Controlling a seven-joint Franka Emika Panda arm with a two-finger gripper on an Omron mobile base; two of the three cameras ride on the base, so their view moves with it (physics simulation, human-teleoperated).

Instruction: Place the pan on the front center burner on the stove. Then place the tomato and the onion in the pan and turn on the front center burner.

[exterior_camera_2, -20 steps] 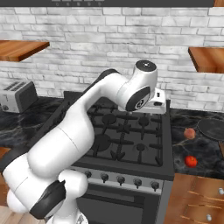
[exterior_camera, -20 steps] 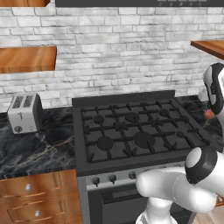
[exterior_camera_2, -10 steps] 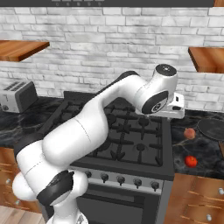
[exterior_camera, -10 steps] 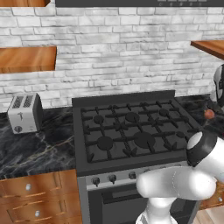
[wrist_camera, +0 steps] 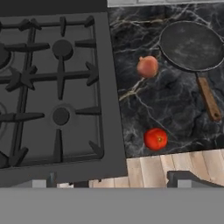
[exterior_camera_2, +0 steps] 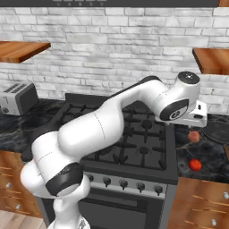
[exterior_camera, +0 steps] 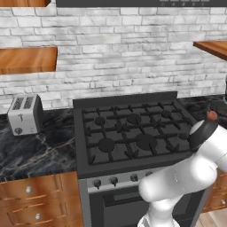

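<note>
Right base view shows that the arm has swung further to the right over the last second: its gripper (exterior_camera_2: 197, 117), which was above the stove (exterior_camera_2: 129, 134) a moment ago, now hangs past the right edge of the stove, over the dark marble counter (exterior_camera_2: 210, 154). The jaws stand fully released and hold nothing. In the hand view, the pan (wrist_camera: 192, 46) lies on the counter, with its wooden handle pointing toward the front edge; the onion (wrist_camera: 148, 67) rests just beside its rim, and the tomato (wrist_camera: 155, 138) sits nearer the front. The front center burner (exterior_camera: 145, 142) is bare. I judge that the reach for the pan is beginning, and no step of the task is finished yet.
</note>
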